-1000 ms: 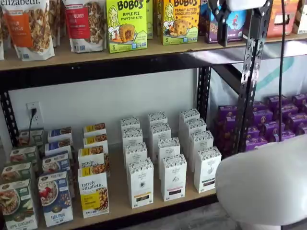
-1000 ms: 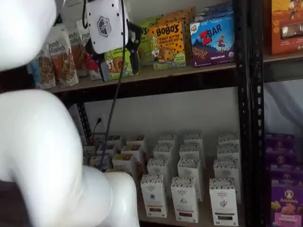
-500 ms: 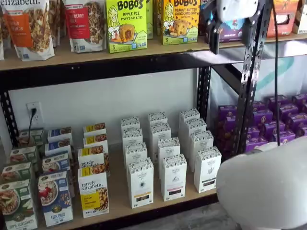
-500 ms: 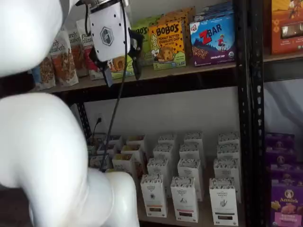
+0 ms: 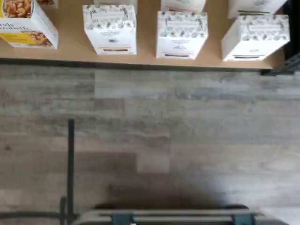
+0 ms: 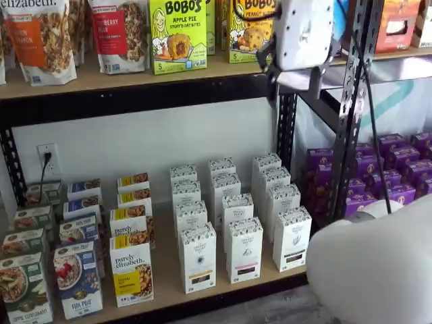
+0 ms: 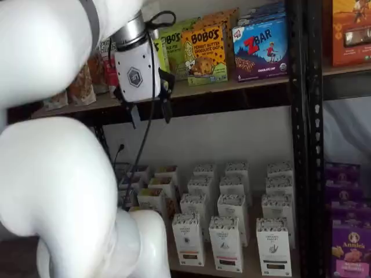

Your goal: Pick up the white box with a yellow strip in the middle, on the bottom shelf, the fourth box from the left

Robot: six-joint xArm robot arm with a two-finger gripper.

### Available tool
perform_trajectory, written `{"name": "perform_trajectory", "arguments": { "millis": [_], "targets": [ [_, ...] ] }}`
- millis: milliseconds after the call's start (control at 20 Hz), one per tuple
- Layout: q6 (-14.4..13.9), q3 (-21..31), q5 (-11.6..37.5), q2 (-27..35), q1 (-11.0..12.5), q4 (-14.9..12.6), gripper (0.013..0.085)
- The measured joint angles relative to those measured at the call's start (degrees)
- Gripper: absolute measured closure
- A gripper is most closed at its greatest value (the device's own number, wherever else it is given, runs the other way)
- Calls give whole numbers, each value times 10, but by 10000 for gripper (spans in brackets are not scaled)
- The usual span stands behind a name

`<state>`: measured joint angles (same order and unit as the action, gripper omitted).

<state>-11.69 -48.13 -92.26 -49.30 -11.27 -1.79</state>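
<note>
Grey plank floor filled most of my wrist view, with the bottom shelf (image 5: 140, 60) edging it. My end effector (image 7: 151, 116) hung upright at the upper shelf's rail, fingers pointing down with a plain gap between them, holding nothing. The white box (image 6: 198, 258) stood in the front row near the shelf's edge, well below. My arm's white body (image 7: 52, 191) hid the shelf's left part in a shelf view. Open air lay between end effector and boxes.

In both shelf views the white claw (image 7: 150, 114) hangs upright from the bent white arm (image 7: 52, 191), black fingers spread apart, empty
</note>
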Motion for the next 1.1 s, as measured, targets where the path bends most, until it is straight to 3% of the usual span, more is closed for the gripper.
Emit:
{"name": "perform_trajectory", "arguments": {
  "millis": [200,300,750,1100],
  "targets": [
    [-19,55,78,5,-17,3,130],
    [-37,71,101,20,-31,-12,130],
    [-80,131,218,113,-66,-15,130],
    [-141,167,361,203,-101,-48,130]
  ]
}}
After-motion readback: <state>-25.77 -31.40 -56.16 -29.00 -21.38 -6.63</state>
